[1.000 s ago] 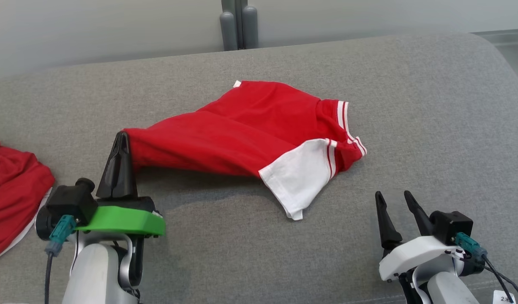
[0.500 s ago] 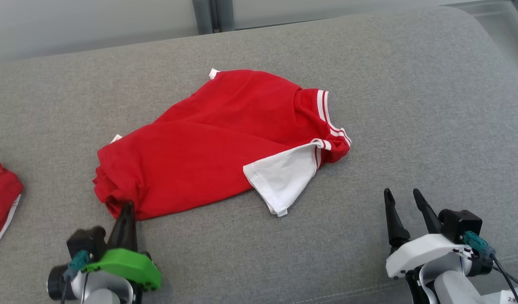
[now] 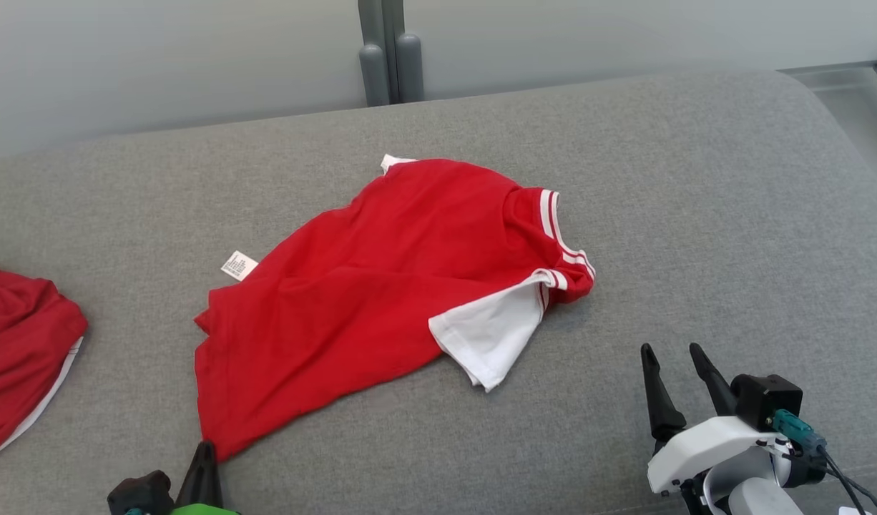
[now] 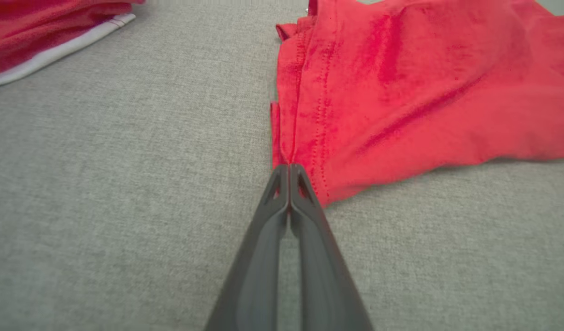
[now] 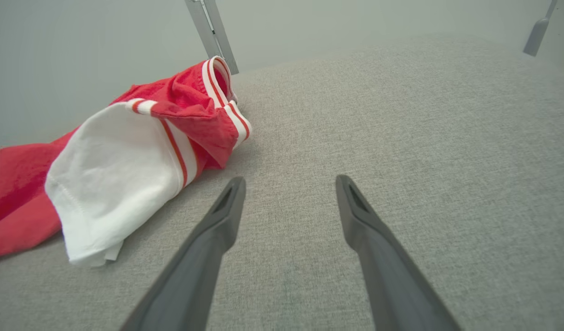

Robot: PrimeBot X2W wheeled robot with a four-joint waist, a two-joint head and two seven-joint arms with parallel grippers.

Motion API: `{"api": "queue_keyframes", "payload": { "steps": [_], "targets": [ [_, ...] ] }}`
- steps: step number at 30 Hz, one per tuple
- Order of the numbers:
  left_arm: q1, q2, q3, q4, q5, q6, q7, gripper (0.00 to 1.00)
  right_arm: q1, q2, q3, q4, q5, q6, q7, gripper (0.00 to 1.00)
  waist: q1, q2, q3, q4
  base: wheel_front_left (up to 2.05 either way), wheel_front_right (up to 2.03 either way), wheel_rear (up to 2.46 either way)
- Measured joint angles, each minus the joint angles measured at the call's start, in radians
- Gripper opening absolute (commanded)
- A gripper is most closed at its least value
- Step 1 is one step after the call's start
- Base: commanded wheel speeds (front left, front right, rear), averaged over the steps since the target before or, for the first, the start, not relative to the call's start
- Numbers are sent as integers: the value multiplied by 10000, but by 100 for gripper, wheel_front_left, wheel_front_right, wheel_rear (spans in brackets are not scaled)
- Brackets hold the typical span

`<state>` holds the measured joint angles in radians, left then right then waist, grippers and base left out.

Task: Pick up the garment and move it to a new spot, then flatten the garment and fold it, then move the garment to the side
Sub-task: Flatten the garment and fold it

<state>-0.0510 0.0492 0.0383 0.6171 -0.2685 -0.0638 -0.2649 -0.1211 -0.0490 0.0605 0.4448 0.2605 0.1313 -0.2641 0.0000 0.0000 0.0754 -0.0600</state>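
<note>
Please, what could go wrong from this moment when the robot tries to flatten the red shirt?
1. The left claw pinches only the very hem corner of the red fabric T-shirt with a white sleeve; the cloth may slip out when pulled.
2. The white sleeve lies folded over; with the right claw open and apart from it, one-sided pulling could drag the crease along, not flatten it.

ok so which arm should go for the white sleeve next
Right. The right gripper is open and free over the grey cushion, close beside the white sleeve. The left gripper is shut on the hem corner of the red shirt, at the opposite end.
</note>
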Motion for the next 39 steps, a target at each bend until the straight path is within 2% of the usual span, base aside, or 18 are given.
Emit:
{"api": "queue_keyframes", "payload": {
  "steps": [1,11,31,39],
  "targets": [
    [52,-10,96,-90,-6,21,0,100,31,-2,-6,10,0,0,0,100,0,0,-71,17,0,0,0],
    [75,-6,207,-1590,36,117,0,100,242,-4,-151,17,-82,0,0,100,0,0,-280,-35,0,0,0],
    [-618,-8,-359,-1193,-307,378,0,100,176,-6,-111,-267,-90,0,0,100,0,0,-114,-404,0,0,0],
    [-436,-8,-755,-1444,-418,391,0,100,-548,-8,779,-633,38,0,0,100,0,0,-16,-93,0,0,0]
  ]
}}
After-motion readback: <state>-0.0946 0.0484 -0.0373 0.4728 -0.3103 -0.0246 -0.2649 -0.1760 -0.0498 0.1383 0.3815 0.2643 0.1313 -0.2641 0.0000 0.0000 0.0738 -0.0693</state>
